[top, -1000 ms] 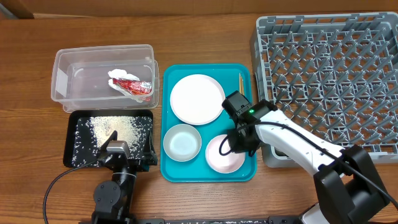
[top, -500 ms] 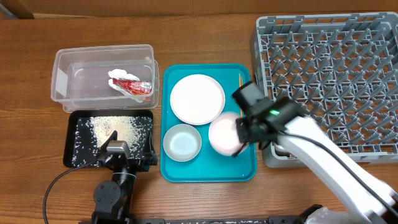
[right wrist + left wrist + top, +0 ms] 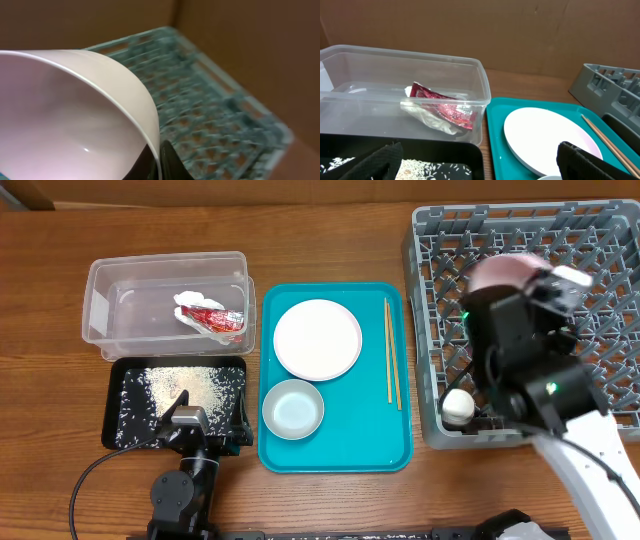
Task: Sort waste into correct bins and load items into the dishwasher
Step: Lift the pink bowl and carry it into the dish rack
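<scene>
**Front edge of the desk, left.** The left end effector (image 3: 477, 149) is released, fingers spread wide. It hovers over the black tray (image 3: 110, 415) and grasps nothing. Loose rice grains (image 3: 185, 385) lie scattered inside that tray.

**Front centre.** The teal serving tray (image 3: 335, 455) carries the white bowl (image 3: 293, 408) at its near left. The white plate (image 3: 317, 339) lies behind the bowl. The chopsticks (image 3: 392, 355) lie along the tray's right side. All three are not yet loaded.

**Right side.** The grey rack (image 3: 590, 270) fills the desk's right far corner. A small white cup (image 3: 458, 407) sits in the rack's near left corner. The right end effector (image 3: 161, 162) is clenched on the rim of the pinkish bowl (image 3: 500, 272). The bowl is held tilted in the air above the rack's left portion, clear of the pegs.

**Far left.** The clear tub (image 3: 100, 310) holds the red-and-white wrapper (image 3: 212, 316) with its tissue.

**Step in hand (judged): seat the pinkish bowl in the rack.**
1. Select a peg row well apart from the cup, so the descent does not knock it.
2. Keep the bowl tilted on edge, with its opening facing along the row. A flat bowl would probably perch on the peg tips.
3. Lower slowly until the lower rim rests on the rack floor and the wall leans on a peg.
4. Release only when the bowl is supported. The grip is a thin pinch on one rim, so a sideways bump against a peg could twist the bowl loose.
5. Withdraw straight upward, clear of the pegs.
</scene>
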`<state>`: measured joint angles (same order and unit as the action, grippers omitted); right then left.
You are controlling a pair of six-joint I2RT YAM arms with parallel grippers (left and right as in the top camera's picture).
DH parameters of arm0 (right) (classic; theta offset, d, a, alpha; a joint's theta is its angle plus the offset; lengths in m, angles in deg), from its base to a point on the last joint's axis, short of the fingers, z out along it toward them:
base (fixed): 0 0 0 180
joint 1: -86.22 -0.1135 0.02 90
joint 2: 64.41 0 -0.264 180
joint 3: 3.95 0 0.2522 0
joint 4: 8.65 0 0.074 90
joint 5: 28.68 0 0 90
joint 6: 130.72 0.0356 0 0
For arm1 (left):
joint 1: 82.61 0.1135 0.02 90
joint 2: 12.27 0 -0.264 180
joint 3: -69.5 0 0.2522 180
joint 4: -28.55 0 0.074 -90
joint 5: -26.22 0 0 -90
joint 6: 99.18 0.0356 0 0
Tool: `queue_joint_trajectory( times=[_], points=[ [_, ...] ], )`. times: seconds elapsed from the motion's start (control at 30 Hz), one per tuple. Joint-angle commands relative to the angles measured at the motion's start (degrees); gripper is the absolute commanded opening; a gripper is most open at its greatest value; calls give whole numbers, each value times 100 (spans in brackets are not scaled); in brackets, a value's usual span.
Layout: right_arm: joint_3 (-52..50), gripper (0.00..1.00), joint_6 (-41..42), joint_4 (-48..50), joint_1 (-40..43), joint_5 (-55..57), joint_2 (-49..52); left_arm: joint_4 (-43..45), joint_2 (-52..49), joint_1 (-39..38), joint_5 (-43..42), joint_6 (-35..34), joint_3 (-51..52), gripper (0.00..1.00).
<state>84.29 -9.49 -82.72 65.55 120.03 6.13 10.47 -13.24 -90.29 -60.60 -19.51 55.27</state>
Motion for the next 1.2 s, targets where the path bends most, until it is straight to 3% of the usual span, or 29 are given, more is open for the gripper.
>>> queue_joint_trajectory(
  times=[0.0,0.27,0.5,0.7,1.17],
  points=[
    [48,4,164,114,562,1239,345,13,24,-17,-22,4,20,100],
    [48,4,140,590,1847,761,1596,13,24,-17,-22,4,20,100],
    [48,4,140,730,2323,608,2374,13,24,-17,-22,4,20,100],
    [48,4,140,710,2223,116,2684,13,24,-17,-22,4,20,100],
    [48,4,131,949,1652,452,3403,13,24,-17,-22,4,20,100]
  ],
)
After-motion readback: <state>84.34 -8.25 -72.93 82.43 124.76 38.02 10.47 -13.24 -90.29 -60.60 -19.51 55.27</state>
